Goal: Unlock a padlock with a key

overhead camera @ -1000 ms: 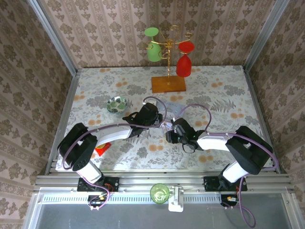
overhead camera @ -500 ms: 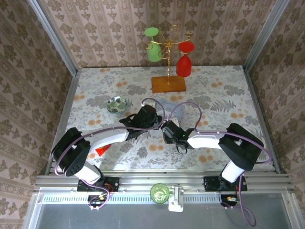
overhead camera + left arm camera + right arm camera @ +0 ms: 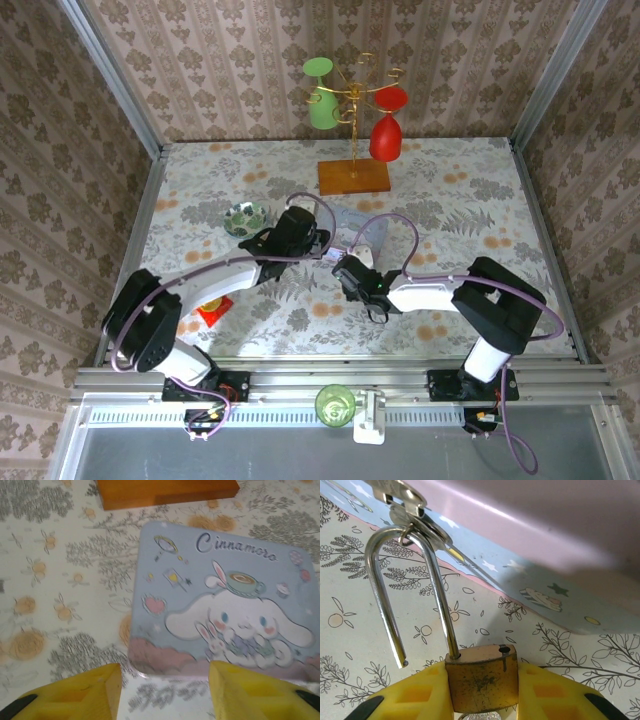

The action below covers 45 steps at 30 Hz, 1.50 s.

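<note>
- Yellow pads of the right gripper clamp the brass body of the padlock from both sides, at the middle of the table, just near of the pale blue tin box. The squeeze likely steadies the lock so it cannot twist.
- The silvery shackle stands sprung: one leg sits in the body, the other ends free beside it, leaving its hole bare. By that, the lock looks already undone.
- The shackle's bend hooks through a metal fitting at the tin's edge, which tethers the lock to the tin.
- A silvery sliver peeks below the body; whether it is the key I cannot tell.
- A red-and-yellow packet lies at the near left, under the left arm.
- The left gripper hovers just left of the padlock with its yellow jaws spread and nothing between them, aimed at the tin's cartoon lid, probably ready to brace the tin.
- A small patterned bowl sits further left.
- Farthest, a wooden-based stand carries a green and a red glass.
- Against a second ago, the left gripper has shifted left and slightly farther, and the left arm now leaves more of the packet uncovered.
</note>
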{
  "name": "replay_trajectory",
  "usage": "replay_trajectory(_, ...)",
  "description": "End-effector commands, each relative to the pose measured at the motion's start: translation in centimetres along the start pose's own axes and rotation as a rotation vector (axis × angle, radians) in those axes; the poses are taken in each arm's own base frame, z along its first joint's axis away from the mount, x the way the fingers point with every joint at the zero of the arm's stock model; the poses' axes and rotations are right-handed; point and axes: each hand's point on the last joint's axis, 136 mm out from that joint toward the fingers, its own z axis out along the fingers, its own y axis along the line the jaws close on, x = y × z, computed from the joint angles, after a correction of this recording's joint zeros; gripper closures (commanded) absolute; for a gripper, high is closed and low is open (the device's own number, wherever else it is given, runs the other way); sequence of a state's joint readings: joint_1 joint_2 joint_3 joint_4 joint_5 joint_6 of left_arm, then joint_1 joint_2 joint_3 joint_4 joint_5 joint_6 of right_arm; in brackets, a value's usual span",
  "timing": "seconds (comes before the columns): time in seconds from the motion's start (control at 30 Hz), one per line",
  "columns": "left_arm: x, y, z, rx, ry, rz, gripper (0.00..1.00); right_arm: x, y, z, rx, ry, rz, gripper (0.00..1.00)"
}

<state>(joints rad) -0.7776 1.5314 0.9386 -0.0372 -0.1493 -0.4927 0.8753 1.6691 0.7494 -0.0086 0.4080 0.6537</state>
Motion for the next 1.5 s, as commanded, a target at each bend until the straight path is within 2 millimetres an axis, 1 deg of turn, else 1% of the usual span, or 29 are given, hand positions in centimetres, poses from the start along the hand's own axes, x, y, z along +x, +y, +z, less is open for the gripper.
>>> replay_trajectory(0.0,0.3,-0.3,2.7,0.040,0.051,0.084,0.48,1.9,-1.7,-0.2,0.039,0.034,0.033,0.83)
replay_trajectory(0.07,0.8,-0.5,3.8,0.044,0.065,0.091,0.48,2.3,-2.3,-0.5,0.055,0.039,0.039,0.83)
replay_trajectory(0.13,1.1,-0.5,4.2,0.041,0.074,0.084,0.49,2.4,-2.9,-0.9,0.081,0.044,0.034,0.84)
replay_trajectory(0.2,1.7,-0.9,4.3,0.059,0.078,0.070,0.55,2.2,-3.2,-1.6,0.100,0.046,0.018,0.83)
replay_trajectory(0.23,2.0,-1.4,4.1,0.074,0.079,0.062,0.59,2.2,-3.6,-2.1,0.128,0.044,0.005,0.83)
replay_trajectory(0.3,3.0,-2.1,3.5,0.079,0.086,0.066,0.66,2.1,-4.4,-2.5,0.157,0.048,0.018,0.86)
replay_trajectory(0.37,3.9,-2.8,3.0,0.080,0.093,0.057,0.67,2.5,-5.0,-2.2,0.144,0.049,0.076,0.86)
replay_trajectory(0.43,5.2,-3.1,2.8,0.085,0.120,0.012,0.67,2.7,-5.8,-2.0,0.145,0.032,0.140,0.87)
replay_trajectory(0.5,6.3,-3.5,2.5,0.094,0.131,-0.030,0.69,2.6,-6.5,-2.1,0.159,-0.001,0.187,0.88)
replay_trajectory(0.6,7.7,-4.3,2.1,0.089,0.142,-0.019,0.70,2.2,-6.8,-2.6,0.144,-0.049,0.249,0.91)
replay_trajectory(0.67,8.5,-4.3,2.3,0.069,0.157,-0.004,0.70,2.1,-7.2,-3.0,0.153,-0.067,0.279,0.92)
replay_trajectory(0.73,9.2,-3.7,2.5,0.038,0.171,0.001,0.70,1.9,-7.6,-3.2,0.158,-0.089,0.303,0.92)
replay_trajectory(0.8,9.6,-3.0,2.8,0.019,0.174,-0.009,0.70,1.7,-8.1,-3.2,0.164,-0.103,0.325,0.92)
replay_trajectory(0.9,9.7,-2.6,3.1,0.017,0.168,-0.028,0.70,1.2,-8.9,-2.7,0.142,-0.129,0.412,0.93)
replay_trajectory(1.13,9.8,-2.3,3.9,0.004,0.177,-0.031,0.71,-1.0,-8.4,-2.8,0.096,-0.204,0.520,0.94)
replay_trajectory(1.27,9.8,-2.1,4.1,0.009,0.176,-0.042,0.71,-1.4,-9.0,-2.6,0.107,-0.231,0.549,0.94)
replay_trajectory(1.33,9.9,-2.2,4.1,0.012,0.177,-0.045,0.71,-1.9,-9.5,-2.7,0.114,-0.257,0.586,0.94)
replay_trajectory(1.4,9.9,-2.2,4.2,0.013,0.175,-0.052,0.71,-2.5,-9.6,-2.3,0.086,-0.269,0.641,0.94)
replay_trajectory(1.47,9.9,-2.2,4.3,0.011,0.175,-0.053,0.71,-3.3,-9.5,-2.2,0.099,-0.276,0.631,0.94)
